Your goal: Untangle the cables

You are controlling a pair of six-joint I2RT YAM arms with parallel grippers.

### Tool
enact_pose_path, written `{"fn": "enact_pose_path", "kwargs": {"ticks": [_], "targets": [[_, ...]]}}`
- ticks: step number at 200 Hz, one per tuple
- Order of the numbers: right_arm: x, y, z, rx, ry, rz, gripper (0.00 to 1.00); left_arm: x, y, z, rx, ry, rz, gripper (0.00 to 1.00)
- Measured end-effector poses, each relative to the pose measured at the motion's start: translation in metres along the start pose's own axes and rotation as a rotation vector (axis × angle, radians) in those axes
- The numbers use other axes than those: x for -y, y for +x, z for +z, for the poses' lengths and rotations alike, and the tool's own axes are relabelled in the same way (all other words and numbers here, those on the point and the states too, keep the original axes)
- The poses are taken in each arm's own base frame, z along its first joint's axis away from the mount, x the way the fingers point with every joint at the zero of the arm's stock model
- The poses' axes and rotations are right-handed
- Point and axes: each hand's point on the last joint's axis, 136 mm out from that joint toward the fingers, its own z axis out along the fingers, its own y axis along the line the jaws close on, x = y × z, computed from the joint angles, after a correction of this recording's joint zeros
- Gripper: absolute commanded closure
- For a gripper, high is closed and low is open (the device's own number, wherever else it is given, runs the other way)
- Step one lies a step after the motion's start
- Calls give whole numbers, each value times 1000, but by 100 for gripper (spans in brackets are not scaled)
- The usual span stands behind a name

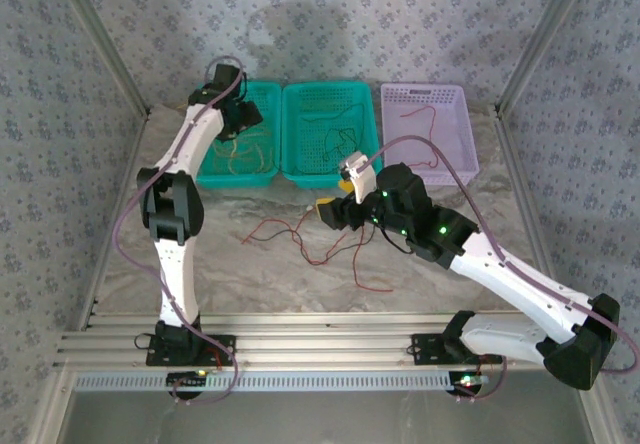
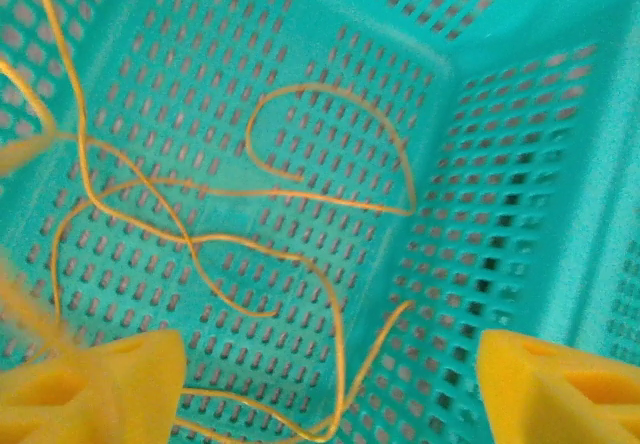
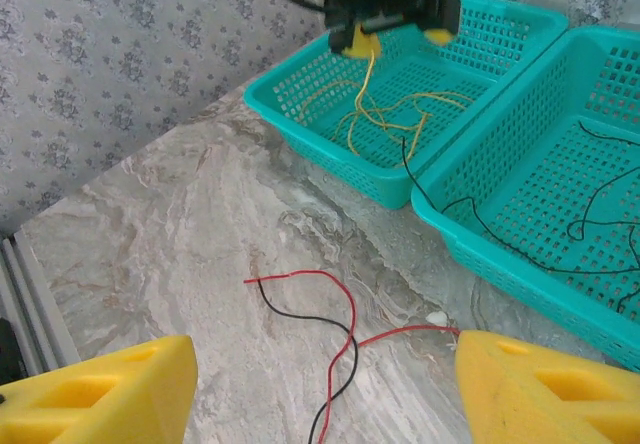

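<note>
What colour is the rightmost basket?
The rightmost basket is lilac; top external view shows it best.

No readable text, labels or numbers anywhere

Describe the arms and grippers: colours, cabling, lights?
The left arm and right arm look alike: white links between black joint housings. A lilac-grey hose loops along each. Small green lights glow on the right arm's black joints. The left gripper and right gripper have blocky yellow fingers with moulded recesses.
</note>
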Motion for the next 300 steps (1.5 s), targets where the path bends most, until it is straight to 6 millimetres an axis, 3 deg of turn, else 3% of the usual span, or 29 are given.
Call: {"fn": "enact_pose_path", "kwargs": {"ticks": [27,85,104,130,154,181,217,253,300], "targets": [[4,4,0,-16,24,1,29,8,-13,-21,34,16,45,3],[18,21,4,-86,84,35,29,12,-8,-54,13,-9,127,0],[35,29,8,-115,127,81,29,11,2,-67,3,-8,149,0],[75,55,23,-203,222,191,30,21,19,-96,5,20,190,0],[112,95,41,-326,311,300,30,38,48,-126,12,80,243,0],[128,131,49,-421,365,375,30,36,95,-144,-25,122,289,0],[147,159,58,-482,428,441,31,16,149,-132,-97,108,317,0],[170,176,69,-499,510,468,34,7,200,-127,-139,130,371,0],[188,194,89,-520,572,474,45,-5,236,-129,-122,195,397,0]]}}
